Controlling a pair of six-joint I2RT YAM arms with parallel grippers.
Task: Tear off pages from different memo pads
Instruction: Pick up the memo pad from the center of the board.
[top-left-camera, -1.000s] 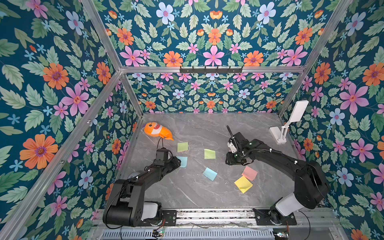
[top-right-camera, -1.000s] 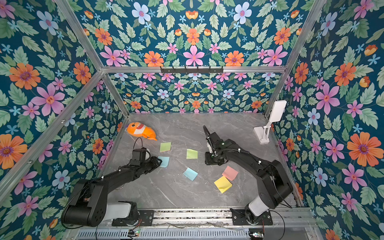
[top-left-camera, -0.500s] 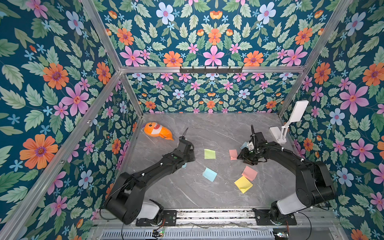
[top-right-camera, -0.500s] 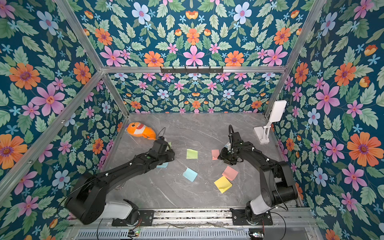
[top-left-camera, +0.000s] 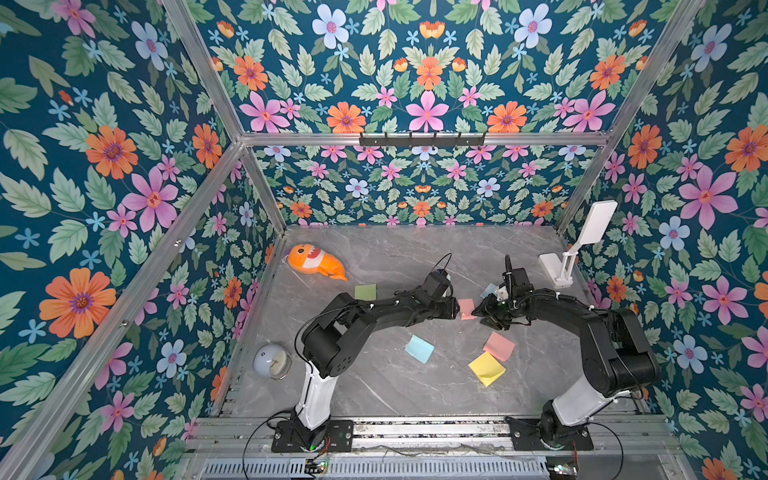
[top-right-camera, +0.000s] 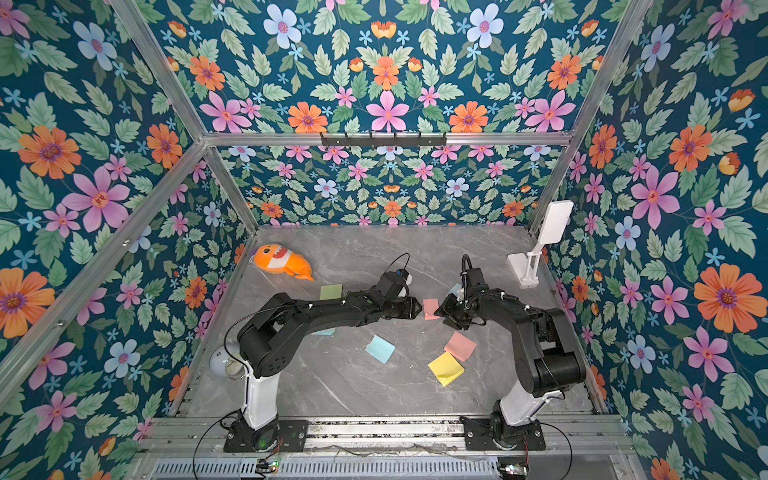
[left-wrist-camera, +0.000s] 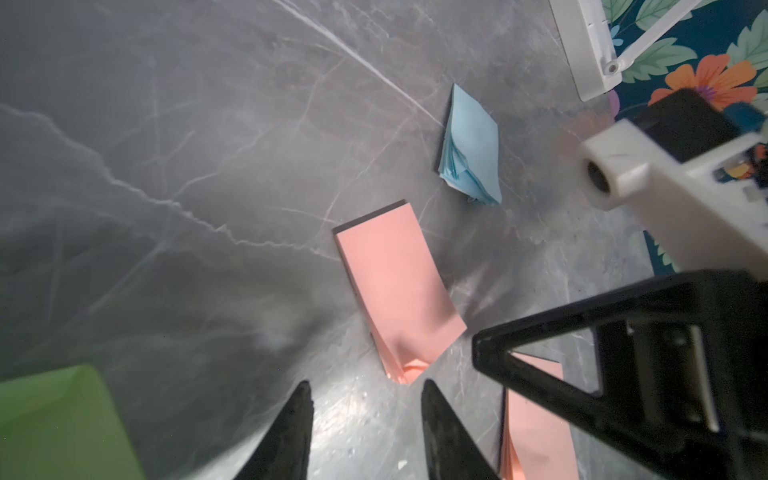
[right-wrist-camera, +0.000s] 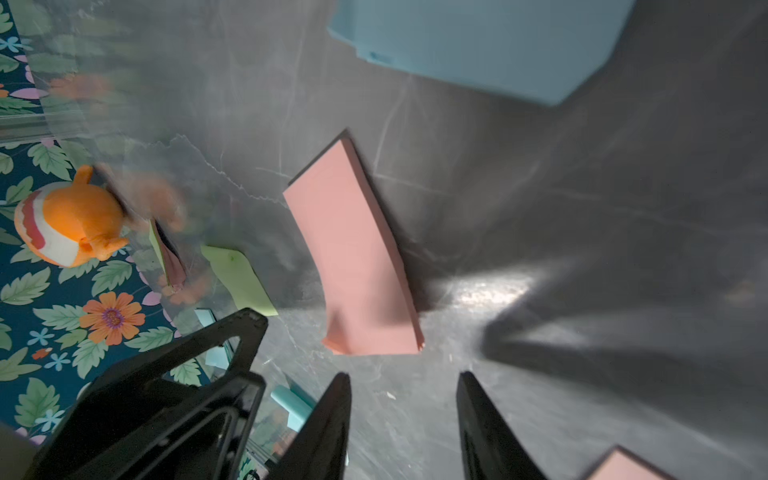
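Both hands are nose to nose over one pink pad (top-left-camera: 466, 308), which lies on the desk (top-left-camera: 374, 386) right between them. Left hand (left-wrist-camera: 366, 388): fingers apart, nothing in them, the pad's crumpled near corner just ahead of the tips. Right hand (right-wrist-camera: 404, 376): same story, spread and empty, with the pad's curled edge just ahead of it, lifting a little off the desk. So no grip on either side yet.

A blue pad (top-left-camera: 489, 289) sits close beside the right hand, and a green pad (top-left-camera: 365, 291) lies back along the left arm. Nearer the arm bases lie a second blue pad (top-left-camera: 419, 349), a second pink pad (top-left-camera: 498, 345) and a yellow pad (top-left-camera: 487, 368), all well clear of both hands.

I read this as the set-up for a tear on the pink pad between the hands: both are lined up, but the pinch is not yet made. Next, I'd say one hand has to press the block down while the other nips only the raised top sheet and peels it away low and slow. Grab too deep and the whole light block likely comes up with it.
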